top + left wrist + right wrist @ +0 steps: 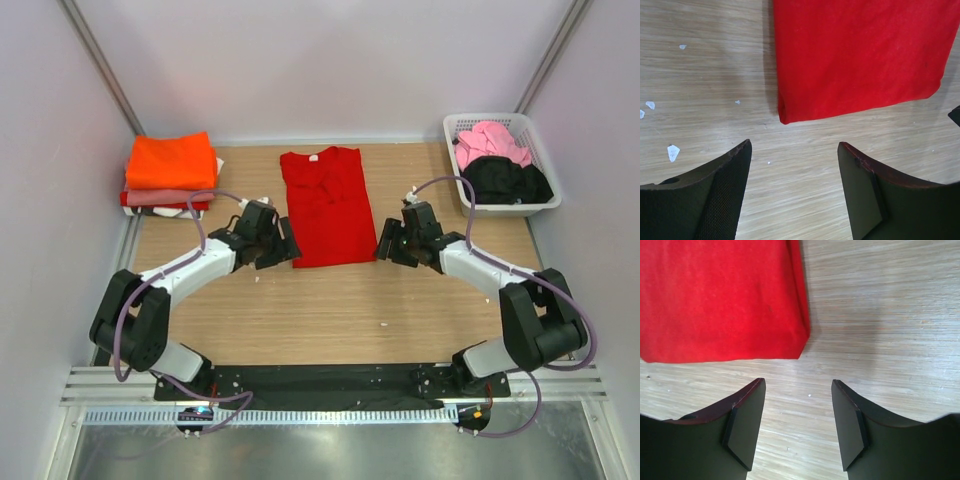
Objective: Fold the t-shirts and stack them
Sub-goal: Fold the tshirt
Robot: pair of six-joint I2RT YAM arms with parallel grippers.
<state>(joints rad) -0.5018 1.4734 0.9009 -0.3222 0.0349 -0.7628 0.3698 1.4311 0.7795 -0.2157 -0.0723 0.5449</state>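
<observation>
The bright red t-shirt (pixel 327 205) lies flat on the table's middle, folded lengthwise into a long strip, collar at the far end. My left gripper (pixel 283 250) is open and empty just off its near left corner (pixel 785 119). My right gripper (pixel 385 245) is open and empty just off its near right corner (pixel 801 352). An orange folded shirt (pixel 171 160) tops a stack at the far left, with a salmon-pink one (pixel 160 197) under it. A pink shirt (pixel 492 142) and a black shirt (pixel 505 179) lie in the basket.
A white slatted basket (pixel 500 207) stands at the far right. White walls close in the table on both sides and at the back. Small white paper scraps (pixel 673 152) lie on the wood left of the red shirt.
</observation>
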